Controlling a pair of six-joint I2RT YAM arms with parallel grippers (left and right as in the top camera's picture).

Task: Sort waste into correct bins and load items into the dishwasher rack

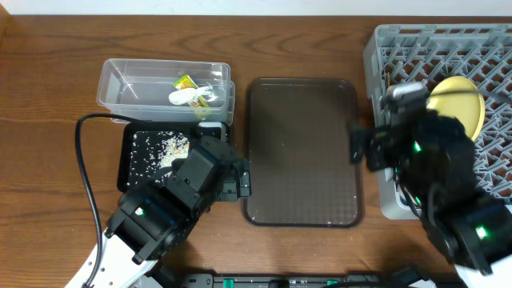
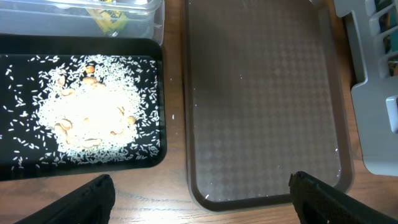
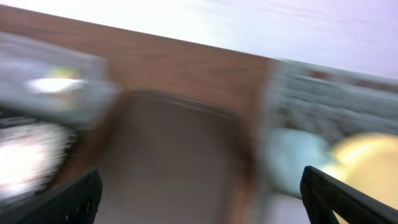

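Near edge first.

- Left gripper [image 2: 200,182]: one. Its fingers [image 2: 87,200] are spread wide with nothing between them. It hangs over the gap between the black tray and the serving tray [image 2: 264,106].
- Right gripper [image 3: 200,174]: one, also spread and empty. Its own view is badly smeared. From overhead I place it between the serving tray and the dishwasher rack [image 1: 400,48].
- Black tray [image 2: 12,169]: one, long axis left-right. It carries a single heap of rice [image 2: 87,115] with loose grains scattered round it; I can't count them.
- Serving tray: one, bare, long axis near-to-far.
- Clear tub [image 1: 120,88]: one, just beyond the black tray, long axis left-right. Inside are one wrapper [image 1: 186,82], lying aslant, and one white scrap [image 1: 190,98] touching it.
- Dishwasher rack: one, at the far right of the table [image 1: 48,64]. It holds one yellow plate [image 1: 458,104]; I can't settle its tilt.
- A pale blue bowl [image 3: 297,152] shows blurred beside the plate.
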